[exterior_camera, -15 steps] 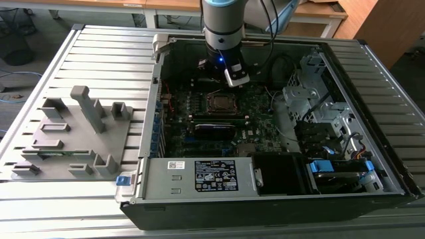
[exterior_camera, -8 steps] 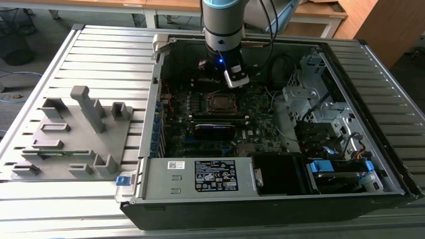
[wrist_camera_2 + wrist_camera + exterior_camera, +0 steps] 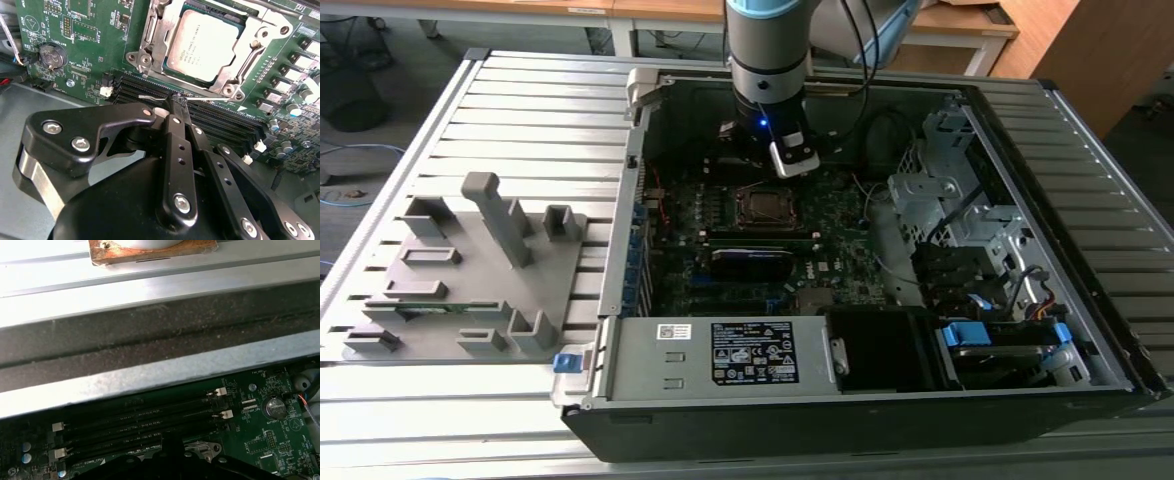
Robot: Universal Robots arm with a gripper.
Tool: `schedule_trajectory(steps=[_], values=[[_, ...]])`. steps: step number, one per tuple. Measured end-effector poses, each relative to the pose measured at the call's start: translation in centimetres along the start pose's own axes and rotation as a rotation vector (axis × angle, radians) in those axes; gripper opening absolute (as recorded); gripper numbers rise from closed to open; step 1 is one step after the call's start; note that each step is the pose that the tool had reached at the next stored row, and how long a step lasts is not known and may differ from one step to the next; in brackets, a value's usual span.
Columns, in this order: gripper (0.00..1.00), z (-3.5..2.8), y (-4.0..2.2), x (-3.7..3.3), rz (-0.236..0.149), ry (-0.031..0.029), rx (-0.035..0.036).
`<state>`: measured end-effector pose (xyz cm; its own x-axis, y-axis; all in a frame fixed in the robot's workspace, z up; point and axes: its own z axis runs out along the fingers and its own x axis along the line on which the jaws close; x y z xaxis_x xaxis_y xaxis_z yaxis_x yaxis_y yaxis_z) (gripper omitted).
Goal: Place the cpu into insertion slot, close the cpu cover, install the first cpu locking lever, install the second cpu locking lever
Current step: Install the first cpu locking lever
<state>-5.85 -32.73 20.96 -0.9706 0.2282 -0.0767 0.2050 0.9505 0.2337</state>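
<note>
- Slatted table (image 3: 520,110) holds an open case (image 3: 854,425); gripper (image 3: 787,172) hangs just above the insertion slot (image 3: 765,207).
- Second wrist view: cpu (image 3: 202,45) lies in that slot, cpu cover (image 3: 152,42) framing it; gripper clenches a locking lever (image 3: 150,96) beside it.
- First wrist view: memory slots (image 3: 140,415).

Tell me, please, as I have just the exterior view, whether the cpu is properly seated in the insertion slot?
Observer: Yes. In the second wrist view the cpu lies flat inside the insertion slot.
Operator: Thank you. Is the cpu cover down?
Observer: It is. The cpu cover lies closed, framing the chip.
Operator: And where are the fingers?
Observer: The fingers look pinched on a thin wire cpu locking lever, between the socket and the black memory slots.
</note>
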Motion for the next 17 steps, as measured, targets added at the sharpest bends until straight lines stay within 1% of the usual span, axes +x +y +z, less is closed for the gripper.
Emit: schedule_trajectory(steps=[5,6,8,9,14,17], values=[[0.10,0.00,0.01,0.00,0.001,-0.0001,0.0001],[0.10,0.00,0.01,0.00,0.001,0.0001,-0.0008],[0.10,0.00,0.01,0.00,0.002,0.0022,-0.0111],[0.10,0.00,0.01,0.01,0.002,0.0024,-0.0123],[0.10,0.04,-0.01,0.00,0.002,0.0021,-0.0125],[0.10,0.17,-0.03,0.01,0.003,0.0009,-0.0127]])
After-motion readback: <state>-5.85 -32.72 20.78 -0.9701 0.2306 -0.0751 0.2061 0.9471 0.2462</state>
